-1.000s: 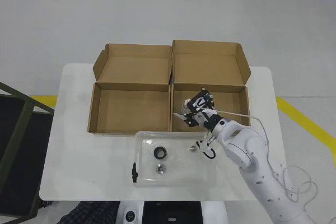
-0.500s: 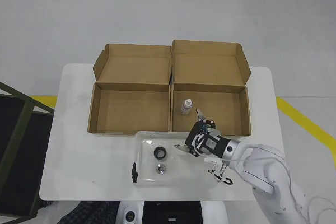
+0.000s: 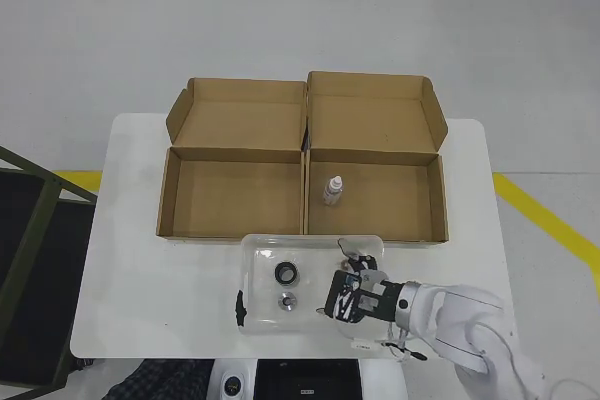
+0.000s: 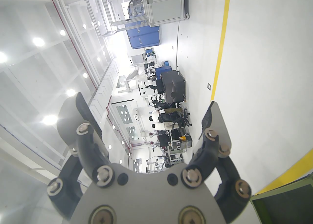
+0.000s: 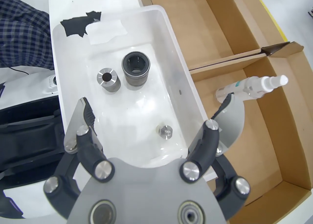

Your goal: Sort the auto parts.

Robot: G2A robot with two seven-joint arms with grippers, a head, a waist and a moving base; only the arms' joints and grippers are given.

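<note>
First, the left gripper (image 4: 145, 102) points off into the room, jaws apart and empty. The right gripper (image 5: 156, 105) hangs over the clear bin (image 5: 171, 29), jaws spread wide with nothing between them. Just beneath it lies a small hex fitting (image 5: 165, 132). Farther along the bin floor, a silver cylinder (image 5: 108, 80) and a black sleeve (image 5: 135, 69) stand just beside each other. All three look hard, dense and smooth, so probably slippery. The fitting's flats or the cylinders' sides seem the best hold. Beyond, a spray bottle (image 5: 251, 85) stands in the right-hand cardboard box (image 5: 269, 136) on the desk (image 3: 140, 280).
</note>
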